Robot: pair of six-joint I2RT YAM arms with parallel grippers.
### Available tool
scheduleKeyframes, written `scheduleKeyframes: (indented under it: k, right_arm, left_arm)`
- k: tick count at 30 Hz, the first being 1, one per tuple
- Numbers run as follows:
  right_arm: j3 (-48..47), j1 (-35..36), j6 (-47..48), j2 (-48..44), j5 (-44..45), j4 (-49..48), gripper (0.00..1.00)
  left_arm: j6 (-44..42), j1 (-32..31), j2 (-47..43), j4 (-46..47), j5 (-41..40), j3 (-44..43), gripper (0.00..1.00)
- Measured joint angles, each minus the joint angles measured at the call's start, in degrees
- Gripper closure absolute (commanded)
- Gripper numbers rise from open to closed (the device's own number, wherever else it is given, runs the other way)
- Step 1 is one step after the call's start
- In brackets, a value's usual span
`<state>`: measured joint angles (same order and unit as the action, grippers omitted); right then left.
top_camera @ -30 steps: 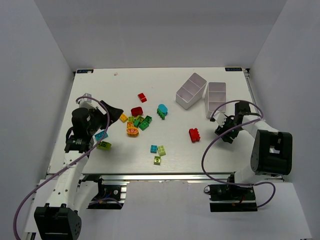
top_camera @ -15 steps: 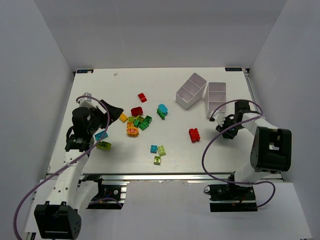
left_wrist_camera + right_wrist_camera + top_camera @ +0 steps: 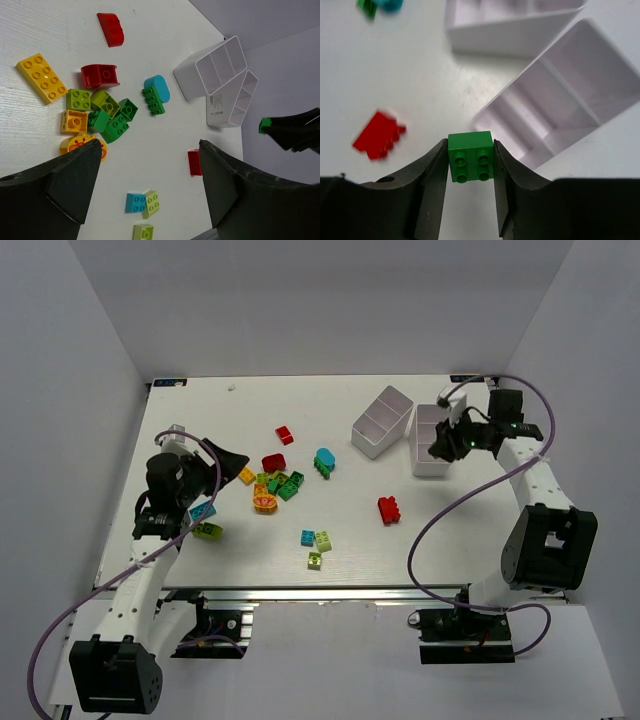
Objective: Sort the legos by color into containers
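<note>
**A:** Which pincer has the piece?

**B:** My right gripper (image 3: pixel 469 151) is pinching 1 green brick (image 3: pixel 470 157) by its 2 side faces, studs toward the wrist camera. My left gripper (image 3: pixel 149 150) is spread wide with nothing between its fingers, hovering at the left side of the loose legos (image 3: pixel 275 483).

**A:** Where do the containers lie from that brick?

**B:** The right tray (image 3: pixel 580 80) lies ahead and to my right. Its long axis slants from near-left to far-right, and its near end wall is just beyond the brick. The left tray (image 3: pixel 510 42) is farther ahead, lying across the view. From above, my right pincer hangs at the right tray's right rim. My right arm is much the nearer to both trays.

**A:** So what does the drop need?

**B:** I judge a short push forward and right, over the nearest compartment.

**A:** What can't you see?

**B:** I can't tell whether the brick already overhangs the rim, because my arm covers that edge from above. The far ends of both trays are cut off. The red brick (image 3: pixel 377 135) is blurred. The compartments I can see look bare.
</note>
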<state>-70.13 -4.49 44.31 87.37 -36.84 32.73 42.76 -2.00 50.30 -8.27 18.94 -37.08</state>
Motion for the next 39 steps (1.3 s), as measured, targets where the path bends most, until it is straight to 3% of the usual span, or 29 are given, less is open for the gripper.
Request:
scheduleKeyframes:
  k: [4, 8, 15, 22, 39]
  right_arm:
    - [-2.43, 0.02, -17.14, 0.55, 1.81, -11.96, 1.00]
    - [-5.88, 1.11, -32.09, 4.72, 10.01, -20.94, 1.00]
    - [-6.99, 3.91, -47.67, 10.01, 22.91, -29.44, 1.00]
    - [-5.90, 4.52, -51.06, 10.27, 27.28, -35.85, 0.88]
    - [-4.94, 6.38, -51.21, 12.46, 29.68, -37.64, 0.66]
  left_arm:
    - [0.22, 0.00, 0.68, 0.28, 0.46, -0.02, 0.13]
    - [0.85, 0.00, 0.92, 0.66, 0.76, -0.02, 0.13]
    - [2.56, 0.00, 0.09, 1.05, 0.74, 0.28, 0.13]
    - [3.26, 0.00, -0.55, 1.03, 0.72, 0.33, 0.13]
    - [3.67, 0.00, -0.57, 1.01, 0.68, 0.90, 0.13]
